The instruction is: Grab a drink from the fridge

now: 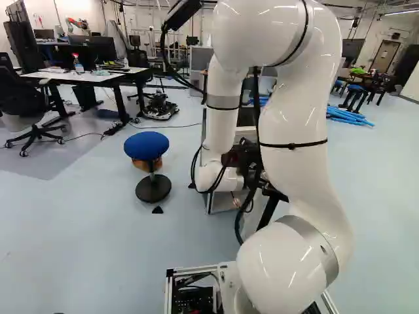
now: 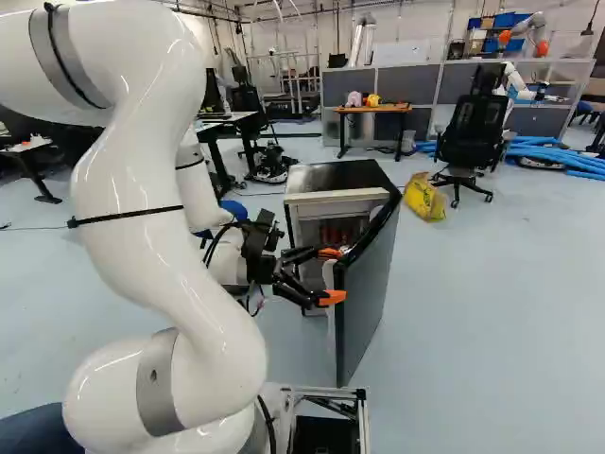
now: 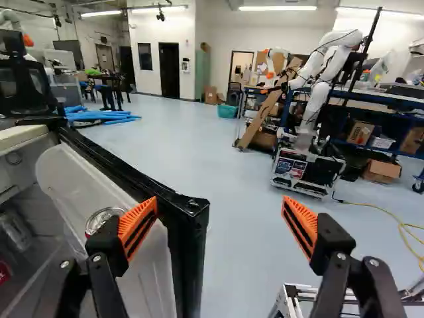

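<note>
Presumably, the black two-fingered hand (image 2: 337, 275) is held wide to push the flat black fridge door (image 2: 367, 293) at its three o'clock.

One fridge (image 2: 336, 175) is present, with one door (image 2: 364, 293). One can (image 3: 101, 215) is visible at the door; the number of items deeper inside cannot be determined. Also counted: one claw (image 2: 333, 275), two fingers (image 3: 137, 228), one blue stool (image 1: 146, 146), one yellow bag (image 2: 425, 197).
</note>
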`<state>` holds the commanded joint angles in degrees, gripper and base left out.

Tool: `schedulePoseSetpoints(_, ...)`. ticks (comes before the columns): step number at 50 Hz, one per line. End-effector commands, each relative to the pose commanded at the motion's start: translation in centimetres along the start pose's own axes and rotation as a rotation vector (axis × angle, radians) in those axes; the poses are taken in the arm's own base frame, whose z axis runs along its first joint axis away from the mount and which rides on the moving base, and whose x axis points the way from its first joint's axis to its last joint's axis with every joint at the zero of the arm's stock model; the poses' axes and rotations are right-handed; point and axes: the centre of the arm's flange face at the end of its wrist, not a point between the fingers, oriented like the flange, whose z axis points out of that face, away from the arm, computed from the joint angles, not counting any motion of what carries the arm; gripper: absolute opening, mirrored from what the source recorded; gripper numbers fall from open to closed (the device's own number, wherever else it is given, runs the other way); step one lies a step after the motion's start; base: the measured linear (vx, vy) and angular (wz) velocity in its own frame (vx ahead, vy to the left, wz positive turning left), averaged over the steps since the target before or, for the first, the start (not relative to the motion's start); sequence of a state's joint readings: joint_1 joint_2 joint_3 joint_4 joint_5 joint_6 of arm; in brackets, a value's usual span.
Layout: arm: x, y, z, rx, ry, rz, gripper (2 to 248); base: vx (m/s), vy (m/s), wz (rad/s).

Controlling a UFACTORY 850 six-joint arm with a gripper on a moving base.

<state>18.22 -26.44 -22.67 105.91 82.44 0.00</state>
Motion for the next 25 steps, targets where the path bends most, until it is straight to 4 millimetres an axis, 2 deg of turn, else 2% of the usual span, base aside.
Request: schedulePoseSetpoints(25, 0.9, -3.0, 3.6, -0.137, -0.053, 0.086, 247, 0.0, 0.0, 0.0)
